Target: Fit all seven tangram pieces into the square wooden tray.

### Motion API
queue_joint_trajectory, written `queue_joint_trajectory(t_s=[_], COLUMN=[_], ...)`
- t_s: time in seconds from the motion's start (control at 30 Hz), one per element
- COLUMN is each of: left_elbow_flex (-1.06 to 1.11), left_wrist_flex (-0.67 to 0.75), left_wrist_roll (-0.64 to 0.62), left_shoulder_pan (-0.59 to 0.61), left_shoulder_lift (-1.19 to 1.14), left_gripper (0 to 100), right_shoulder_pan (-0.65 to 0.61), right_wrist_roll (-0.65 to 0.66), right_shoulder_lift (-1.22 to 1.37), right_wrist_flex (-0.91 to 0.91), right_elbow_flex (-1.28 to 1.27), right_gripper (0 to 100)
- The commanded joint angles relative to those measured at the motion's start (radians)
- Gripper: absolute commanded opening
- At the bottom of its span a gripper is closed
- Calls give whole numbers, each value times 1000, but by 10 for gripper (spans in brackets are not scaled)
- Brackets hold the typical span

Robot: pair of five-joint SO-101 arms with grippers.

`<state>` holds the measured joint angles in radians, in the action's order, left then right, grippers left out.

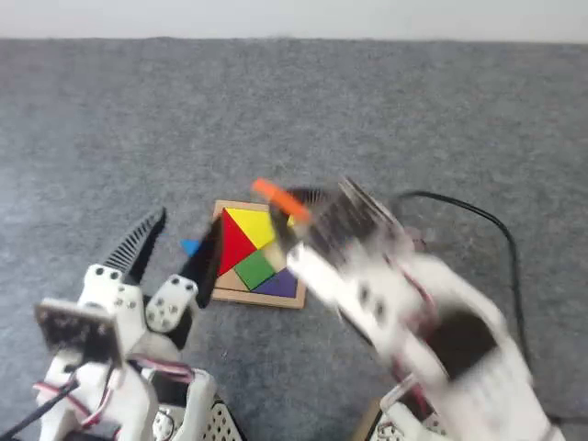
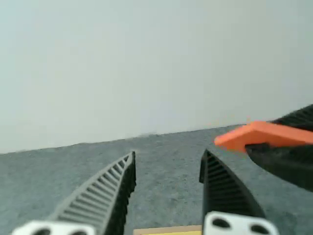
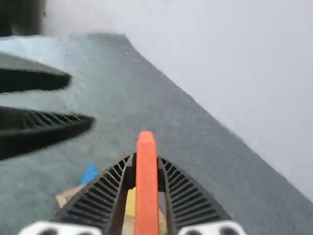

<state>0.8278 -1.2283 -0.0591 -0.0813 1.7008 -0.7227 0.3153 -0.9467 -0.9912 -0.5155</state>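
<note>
Gripping an orange tangram piece (image 1: 278, 197), the right gripper (image 3: 146, 164) hovers over the wooden tray (image 1: 241, 296); the left gripper (image 1: 187, 228) gapes wide just left of it, near a blue piece (image 1: 190, 246).

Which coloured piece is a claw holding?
The orange piece, clamped in the right gripper above the tray. Red, yellow, green and purple pieces lie in the tray; the blue one lies on the carpet beside it.

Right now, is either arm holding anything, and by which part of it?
The right arm's jaws pinch the orange piece by its flat sides, one end poking past the tips. The left jaws are empty.
</note>
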Motion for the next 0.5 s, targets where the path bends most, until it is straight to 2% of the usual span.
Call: queue_joint_trajectory(t_s=[0.0,0.23,0.47], left_elbow_flex=[108,334,427], left_wrist_flex=[75,138,98], left_wrist_roll=[14,18,18], left_shoulder_pan=[180,364,390], left_shoulder_lift=[-8,-8,-8], left_gripper=[206,206,206], right_shoulder_pan=[87,120,154], right_wrist_roll=[143,353,453], right_shoulder_lift=[151,407,622], right_wrist_flex=[173,400,579], right_elbow_flex=[-120,-249,-311], right_gripper=[8,7,7])
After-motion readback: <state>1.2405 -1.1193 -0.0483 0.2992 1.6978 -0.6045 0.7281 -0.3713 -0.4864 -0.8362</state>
